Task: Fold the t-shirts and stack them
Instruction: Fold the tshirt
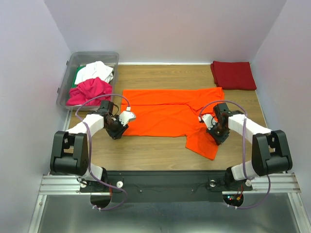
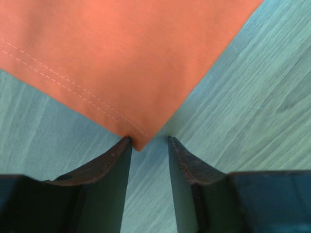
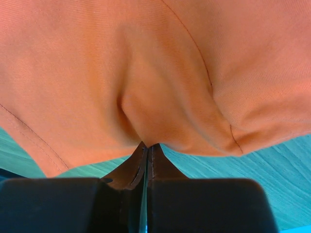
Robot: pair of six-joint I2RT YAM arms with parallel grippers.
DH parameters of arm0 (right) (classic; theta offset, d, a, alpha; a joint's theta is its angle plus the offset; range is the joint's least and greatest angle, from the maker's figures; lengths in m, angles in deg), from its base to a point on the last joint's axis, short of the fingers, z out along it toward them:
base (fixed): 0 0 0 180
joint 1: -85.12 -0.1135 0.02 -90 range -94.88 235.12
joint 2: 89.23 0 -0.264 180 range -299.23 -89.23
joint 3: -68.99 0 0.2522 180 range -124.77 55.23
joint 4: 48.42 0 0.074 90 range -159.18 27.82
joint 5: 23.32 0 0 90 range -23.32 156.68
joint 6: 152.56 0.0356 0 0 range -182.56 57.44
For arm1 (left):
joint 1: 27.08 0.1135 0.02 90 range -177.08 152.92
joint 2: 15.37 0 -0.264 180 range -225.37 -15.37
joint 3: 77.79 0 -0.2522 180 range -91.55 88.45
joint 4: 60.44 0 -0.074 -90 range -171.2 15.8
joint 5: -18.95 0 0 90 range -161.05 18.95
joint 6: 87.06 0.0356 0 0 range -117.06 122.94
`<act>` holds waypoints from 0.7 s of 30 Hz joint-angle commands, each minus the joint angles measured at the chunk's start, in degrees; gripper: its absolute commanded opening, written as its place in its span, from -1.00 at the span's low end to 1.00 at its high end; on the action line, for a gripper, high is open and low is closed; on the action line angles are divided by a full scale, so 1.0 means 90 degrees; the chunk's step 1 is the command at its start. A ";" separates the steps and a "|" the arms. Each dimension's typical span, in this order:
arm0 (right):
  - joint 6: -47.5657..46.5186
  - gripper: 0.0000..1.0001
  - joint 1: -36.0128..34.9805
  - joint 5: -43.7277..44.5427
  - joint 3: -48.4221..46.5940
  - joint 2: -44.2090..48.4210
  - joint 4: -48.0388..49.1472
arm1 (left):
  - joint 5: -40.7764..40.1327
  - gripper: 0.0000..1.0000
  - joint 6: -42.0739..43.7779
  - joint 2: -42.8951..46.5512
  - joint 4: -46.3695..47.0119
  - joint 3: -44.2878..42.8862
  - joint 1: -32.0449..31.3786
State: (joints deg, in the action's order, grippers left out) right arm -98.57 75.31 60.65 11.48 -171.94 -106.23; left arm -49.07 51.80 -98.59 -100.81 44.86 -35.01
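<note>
Lying flat across the middle of the wood-grain table (image 1: 160, 77), the orange shirt (image 1: 160, 114) is soft, finely woven cloth. In the left wrist view a double row of stitching runs along its hem. Its body stretches left to right, and one slanted part reaches toward the near edge on the right.

The left claw (image 2: 148, 141) stands with its jaws apart at the shirt's near left corner. The pointed corner tip lies at the mouth of the gap between the dark, rough-edged fingers and is not pinched. The right claw (image 3: 147, 145) is closed tight on a fold of the orange cloth, which bunches into a rounded pucker above the fingertips.

A dark red shirt (image 1: 233, 75), folded into a neat rectangle, sits at the far right corner of the table. At the far left, a clear plastic bin (image 1: 95, 54) with rounded corners holds a crumpled magenta shirt (image 1: 90, 91) at its near end. A rumpled white shirt (image 1: 95, 72) lies behind it, and a strip of green cloth (image 1: 77, 77) shows along the left side.
</note>
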 commanded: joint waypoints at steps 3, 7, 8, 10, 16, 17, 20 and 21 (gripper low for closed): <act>0.0105 -0.99 -0.0034 -0.0229 0.0037 0.0265 -0.0231 | -0.0215 -0.48 0.0127 0.0047 0.0096 0.0312 -0.0038; 0.0173 -0.99 -0.0034 -0.0268 -0.0314 0.0870 -0.0651 | -0.0186 -1.00 0.0186 0.0447 -0.0235 0.0215 -0.0038; 0.0183 -0.99 -0.0034 -0.0268 -0.0315 0.0987 -0.0749 | -0.0176 -1.00 0.0186 0.0525 -0.0314 0.0196 -0.0038; 0.0212 -0.99 -0.0044 -0.0268 -0.0490 0.1182 -0.0993 | -0.0137 -1.00 0.0264 0.0760 -0.0480 0.0089 -0.0038; 0.0212 -0.99 -0.0044 -0.0229 -0.0754 0.1837 -0.1579 | -0.0127 -1.00 0.0420 0.1209 -0.0988 0.0019 -0.0038; 0.0222 -0.99 -0.0034 -0.0210 -0.0774 0.1905 -0.1657 | -0.0147 -1.00 0.0450 0.1268 -0.1076 0.0039 -0.0028; 0.0222 -0.99 -0.0034 -0.0161 -0.0842 0.2178 -0.1950 | -0.0137 -1.00 0.0528 0.1492 -0.1222 0.0097 -0.0028; 0.0222 -0.99 -0.0034 -0.0151 -0.0852 0.2324 -0.2086 | -0.0108 -1.00 0.0547 0.1618 -0.1339 0.0107 -0.0018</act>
State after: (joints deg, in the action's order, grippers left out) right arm -97.08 75.27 59.17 6.21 -154.42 -119.30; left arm -50.71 55.06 -87.47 -107.96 45.89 -35.01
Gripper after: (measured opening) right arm 0.019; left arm 0.017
